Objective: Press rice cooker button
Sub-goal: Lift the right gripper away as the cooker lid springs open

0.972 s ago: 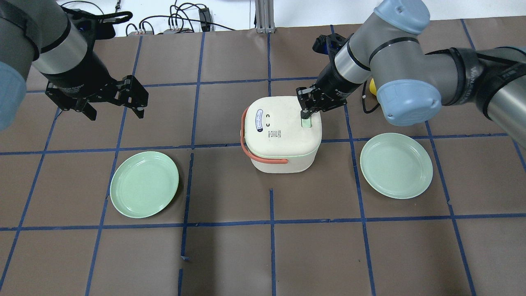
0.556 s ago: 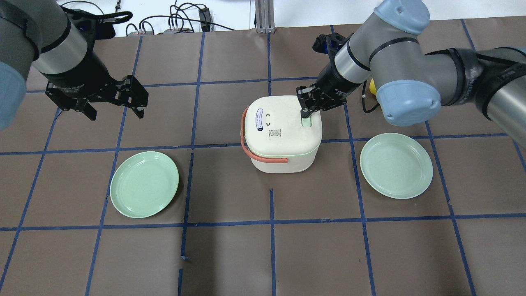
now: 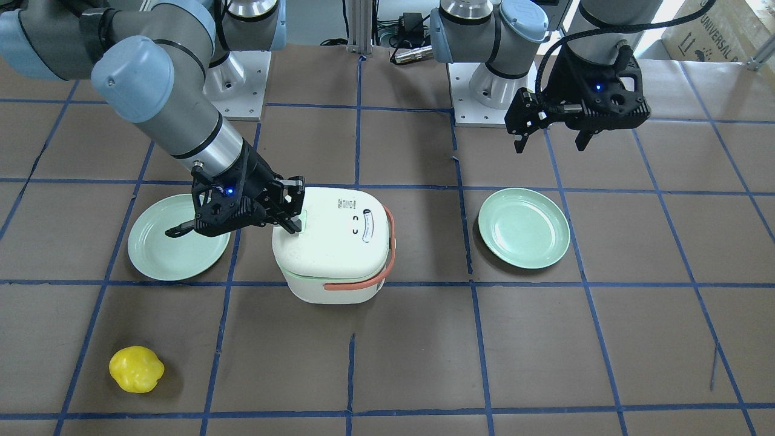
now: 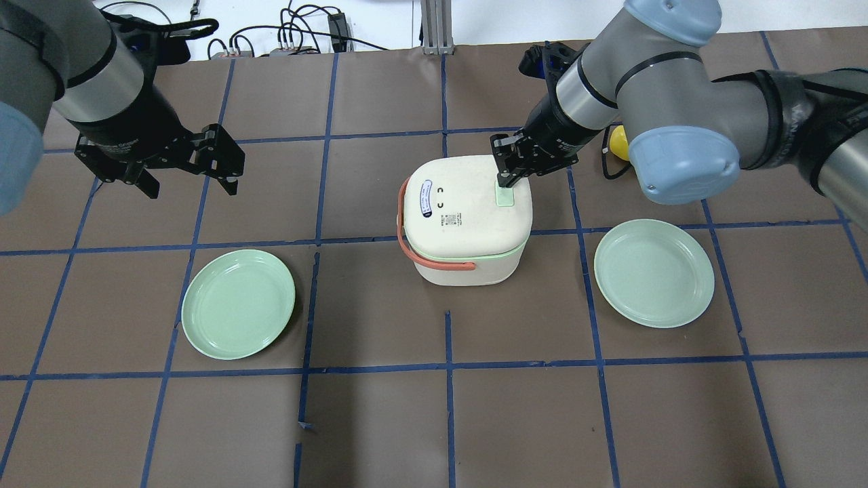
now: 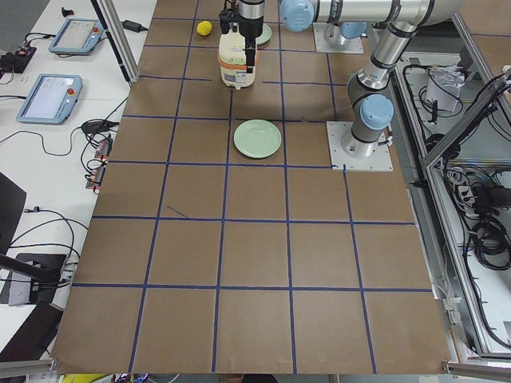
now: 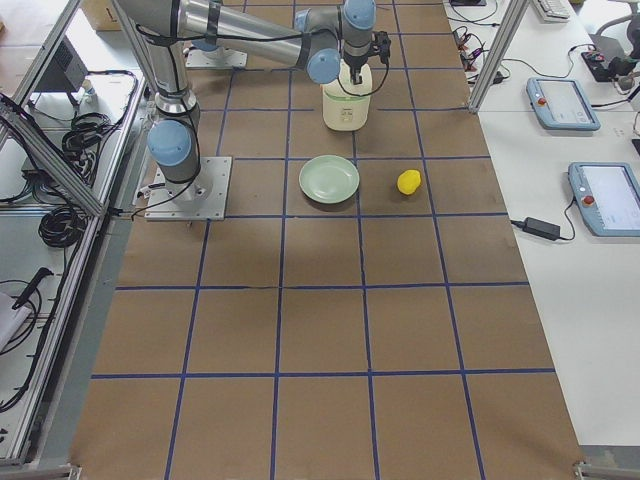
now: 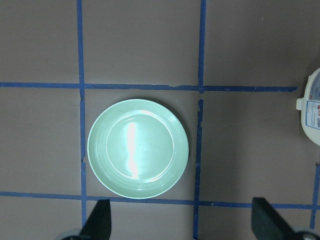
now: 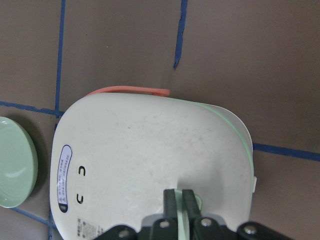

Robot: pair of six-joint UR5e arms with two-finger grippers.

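The white rice cooker (image 4: 463, 220) with an orange handle stands mid-table, and also shows in the front view (image 3: 333, 242). Its pale green button (image 4: 504, 196) is on the lid's right side. My right gripper (image 4: 503, 179) is shut and empty, its tips at the button's far edge. I cannot tell if they touch. In the right wrist view the shut fingers (image 8: 175, 200) point down at the lid (image 8: 150, 150), with the button (image 8: 198, 202) just beside them. My left gripper (image 4: 190, 184) is open and empty, hanging over the table far left of the cooker.
A green plate (image 4: 238, 303) lies left of the cooker, under the left wrist camera (image 7: 138, 148). A second green plate (image 4: 654, 272) lies to the right. A yellow fruit-like object (image 3: 136, 369) sits beyond the right arm. Cables lie at the table's far edge.
My right gripper has risen a little, and more of the button shows. The left arm and the cooker have not moved.
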